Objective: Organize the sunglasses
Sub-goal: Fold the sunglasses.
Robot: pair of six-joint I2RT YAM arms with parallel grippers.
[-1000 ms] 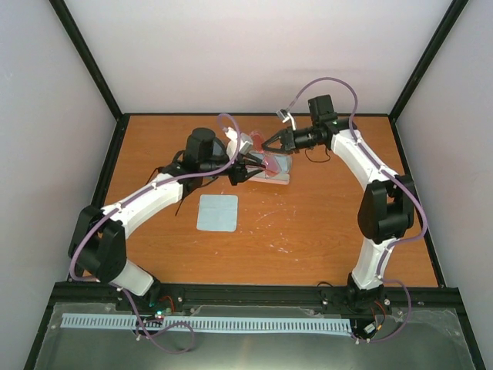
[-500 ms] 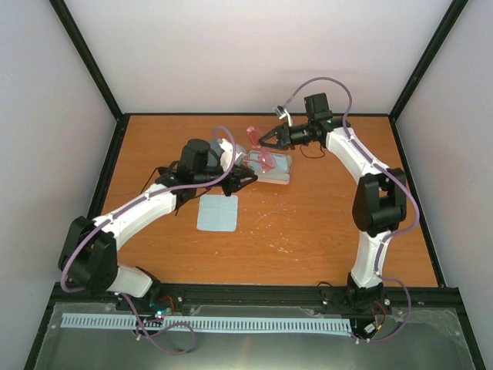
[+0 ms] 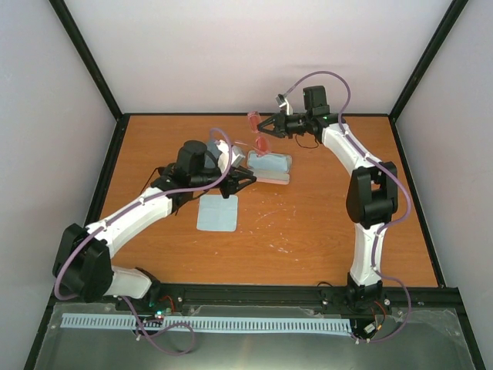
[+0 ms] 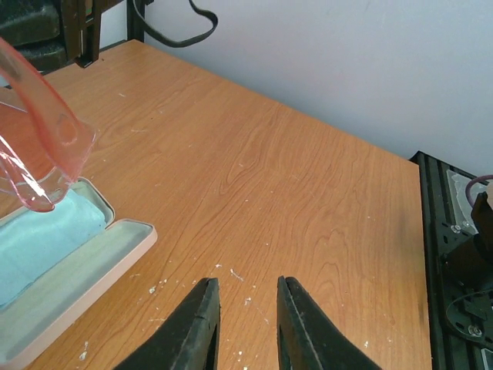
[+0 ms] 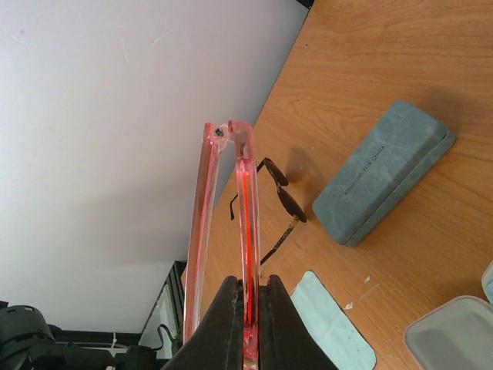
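The pink-red sunglasses (image 3: 260, 143) hang in the air near the back of the table, folded, with my right gripper (image 3: 267, 129) shut on one thin red arm (image 5: 246, 231). In the right wrist view the black sunglasses (image 5: 281, 198) lie on the table beyond them. An open pink case (image 3: 270, 179) lined with a light-blue cloth (image 4: 38, 243) lies below. My left gripper (image 4: 248, 293) hovers just left of that case, jaws a little apart with nothing between them. The pink lenses (image 4: 48, 123) show at the upper left of the left wrist view.
A shut blue-grey case (image 5: 384, 183) lies beside the black sunglasses. A square light-blue cloth (image 3: 217, 212) lies flat near the table's middle, by the left gripper. A black frame rail (image 4: 454, 254) borders the table on the right.
My right gripper has lifted the pink-red sunglasses off the open case, up and toward the back wall. My left gripper has let go of them, narrowed, and drawn back to the left.
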